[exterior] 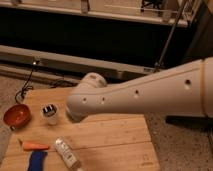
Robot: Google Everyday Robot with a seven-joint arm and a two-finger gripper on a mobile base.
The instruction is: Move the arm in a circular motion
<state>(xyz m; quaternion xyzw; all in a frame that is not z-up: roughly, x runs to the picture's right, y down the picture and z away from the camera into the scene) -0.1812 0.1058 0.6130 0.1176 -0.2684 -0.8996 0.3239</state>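
The thick off-white tubular robot arm [150, 92] reaches in from the right and hangs above the pale wooden slatted bench [120, 142], its rounded joint over the bench's far-middle part. The gripper is out of sight beyond that joint. Its fingers are drawn fully together, which suits a free sweep with nothing to carry. Left of the joint stand a round orange bowl [17, 116] and a small white cup [49, 113]. Nearer lie an orange carrot [34, 146] and a white squeeze tube [67, 153]. The arm looks high enough to circle over them.
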